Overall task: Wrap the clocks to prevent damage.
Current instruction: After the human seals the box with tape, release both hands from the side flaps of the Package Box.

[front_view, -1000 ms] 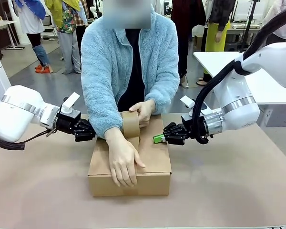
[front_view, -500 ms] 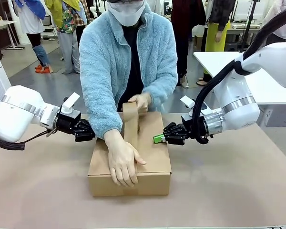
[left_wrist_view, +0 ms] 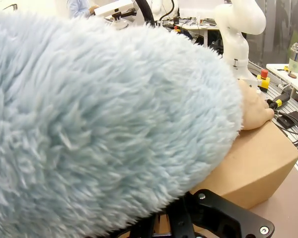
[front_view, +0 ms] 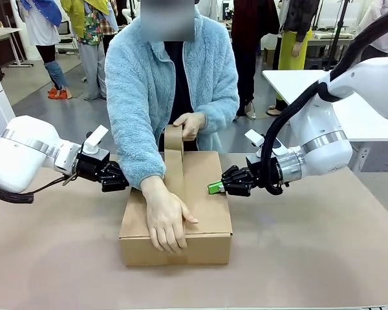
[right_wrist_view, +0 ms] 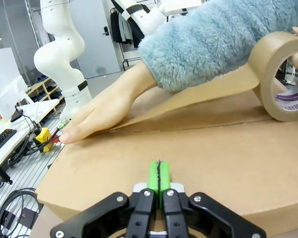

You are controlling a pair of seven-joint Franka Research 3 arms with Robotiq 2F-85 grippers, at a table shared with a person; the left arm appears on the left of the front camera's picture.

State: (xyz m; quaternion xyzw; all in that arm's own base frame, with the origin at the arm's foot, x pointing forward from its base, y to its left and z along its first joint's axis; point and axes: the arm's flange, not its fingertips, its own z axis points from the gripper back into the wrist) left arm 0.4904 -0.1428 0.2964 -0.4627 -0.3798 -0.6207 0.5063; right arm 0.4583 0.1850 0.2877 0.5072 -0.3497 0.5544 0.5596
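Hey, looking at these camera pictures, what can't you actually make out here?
- Clocks: none to see; the closed cardboard box would hide any, all views.
- Left gripper: front view, fingertips behind the fluffy blue sleeve, which also covers them in the left wrist view.
- Tape roll: cut off by the right wrist view's edge; label print too small to read.

The fluffy blue sleeve [left_wrist_view: 104,119] covers most of the left wrist view, so the left gripper's tips are hidden behind it. It also hides most of the cardboard box [left_wrist_view: 260,163] there. The tape roll [right_wrist_view: 283,74] is cut off by the right edge of the right wrist view, and the small print inside the roll is too small to read.
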